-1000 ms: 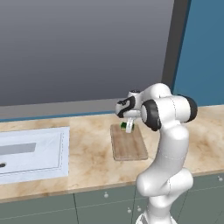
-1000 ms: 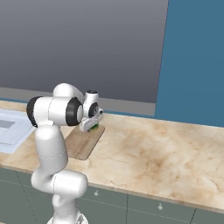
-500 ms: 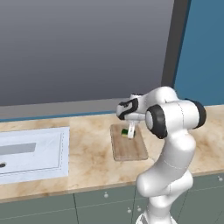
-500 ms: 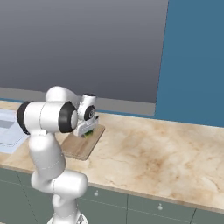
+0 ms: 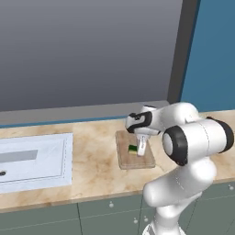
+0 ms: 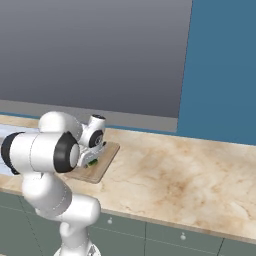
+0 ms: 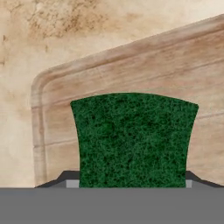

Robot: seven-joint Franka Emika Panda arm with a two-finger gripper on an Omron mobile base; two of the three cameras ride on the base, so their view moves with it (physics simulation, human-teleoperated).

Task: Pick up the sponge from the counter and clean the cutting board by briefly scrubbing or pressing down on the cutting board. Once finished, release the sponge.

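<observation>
Where arm blocks, hand view shows sponge (image 7: pixel 133 140) over cutting board (image 7: pixel 131 70)

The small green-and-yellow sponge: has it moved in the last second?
Yes. The small green-and-yellow sponge, held in the gripper, has come down from above the wooden cutting board's far end onto its middle.

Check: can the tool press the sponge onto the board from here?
Probably yes. The tool holds the sponge directly over the board, near one corner, with nothing in between.
</observation>
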